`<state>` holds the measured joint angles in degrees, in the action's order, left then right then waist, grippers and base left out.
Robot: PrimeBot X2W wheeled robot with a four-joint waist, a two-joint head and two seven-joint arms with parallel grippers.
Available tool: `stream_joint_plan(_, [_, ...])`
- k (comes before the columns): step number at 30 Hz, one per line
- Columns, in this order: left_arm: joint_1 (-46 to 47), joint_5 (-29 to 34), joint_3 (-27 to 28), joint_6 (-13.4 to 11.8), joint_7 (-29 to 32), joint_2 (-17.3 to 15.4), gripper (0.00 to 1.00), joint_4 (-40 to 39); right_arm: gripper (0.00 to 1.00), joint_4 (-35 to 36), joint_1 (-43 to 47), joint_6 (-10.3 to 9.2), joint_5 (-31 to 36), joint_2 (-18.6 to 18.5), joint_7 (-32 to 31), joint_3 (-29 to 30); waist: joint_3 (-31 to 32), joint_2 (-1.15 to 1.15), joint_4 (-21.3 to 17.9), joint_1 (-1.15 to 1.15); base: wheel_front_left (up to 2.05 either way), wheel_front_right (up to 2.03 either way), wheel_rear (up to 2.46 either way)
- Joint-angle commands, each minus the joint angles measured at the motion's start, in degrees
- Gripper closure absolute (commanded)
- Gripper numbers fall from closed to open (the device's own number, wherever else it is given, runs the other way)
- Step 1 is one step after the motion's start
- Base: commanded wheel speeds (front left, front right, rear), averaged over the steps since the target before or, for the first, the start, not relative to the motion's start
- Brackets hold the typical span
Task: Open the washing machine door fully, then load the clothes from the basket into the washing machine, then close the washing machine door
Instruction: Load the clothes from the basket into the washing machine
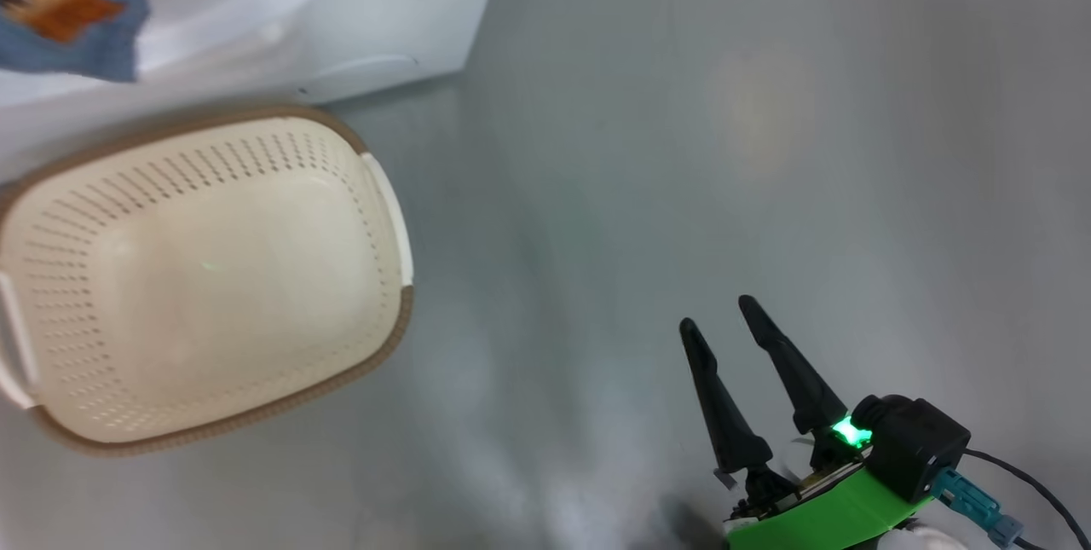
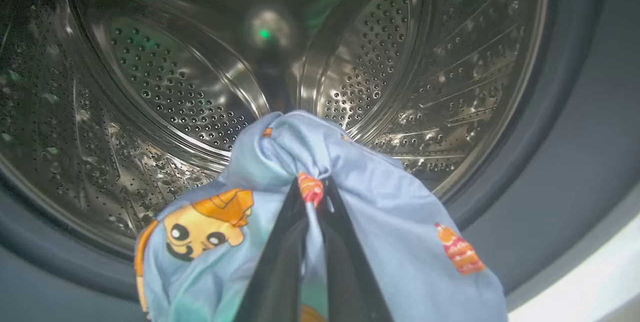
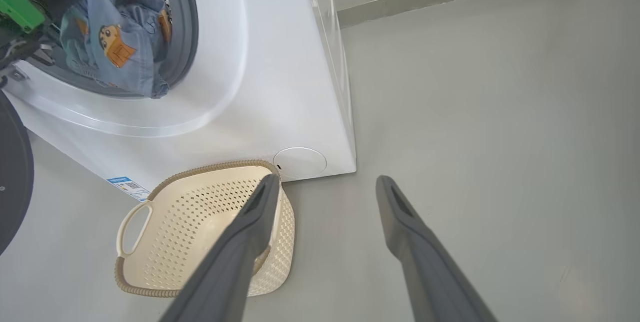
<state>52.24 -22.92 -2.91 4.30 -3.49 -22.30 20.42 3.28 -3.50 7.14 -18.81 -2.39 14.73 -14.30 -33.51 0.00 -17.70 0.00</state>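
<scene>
Left wrist view looks into the steel perforated drum point(image 2: 175, 87) of the washing machine point(image 3: 280, 62), ringed by its grey-blue seal point(image 2: 575, 137). The left gripper point(image 2: 314, 184) has its two dark fingers pressed together on a fold of the clothes point(image 2: 380, 202), a light blue fabric printed with orange-brown cartoon figures. The bundle is held at the drum's mouth; in the right wrist view it hangs in the opening, over the lower seal. One bundle shows, and how many pieces make it up cannot be told.

One basket point(image 1: 256, 117) stands on the grey floor point(image 1: 682, 149) just in front of the machine: cream-white, perforated, with a brown woven-look rim, two side handles and its bare bottom showing. The black rim of the washing machine door point(image 3: 12, 177) stands swung out at the left edge of the right wrist view. The right gripper point(image 1: 718, 315) hangs above the floor with its two fingers spread wide, well apart from the basket.
</scene>
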Motion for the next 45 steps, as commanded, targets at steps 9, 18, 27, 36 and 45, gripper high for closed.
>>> stream_joint_plan(9, [15.37,2.74,0.09,-0.62,1.53,-5.30,1.00,8.80,0.00,1.55,0.10,0.35,-2.14,-0.49,0.27,-4.95,-6.15,0.00,-4.44,0.00,0.00,0.00,0.00])
stream_joint_plan(18, [29.04,4.67,0.05,-1.13,1.84,-10.15,1.00,17.01,0.00,2.01,3.43,0.35,-3.32,-0.49,0.27,-6.94,-9.67,0.00,-8.16,0.00,0.00,0.00,0.00])
stream_joint_plan(27, [37.36,7.05,-2.16,-0.24,1.91,-13.62,1.00,20.91,0.00,3.36,5.44,0.35,-4.53,-0.49,0.27,-7.36,-12.98,0.00,-10.09,0.00,0.00,0.00,0.00])
stream_joint_plan(36, [42.99,7.15,-1.48,-1.90,-5.63,-13.68,1.00,21.61,0.00,4.09,5.72,0.35,-5.68,-0.49,0.27,-7.26,-14.59,0.00,-10.75,0.00,0.00,0.00,0.00])
stream_joint_plan(45, [43.13,7.20,-1.72,-3.40,-7.86,-13.28,1.00,24.66,0.00,3.88,5.03,0.35,-5.89,-0.49,0.27,-7.19,-14.92,0.00,-9.79,0.00,0.00,0.00,0.00])
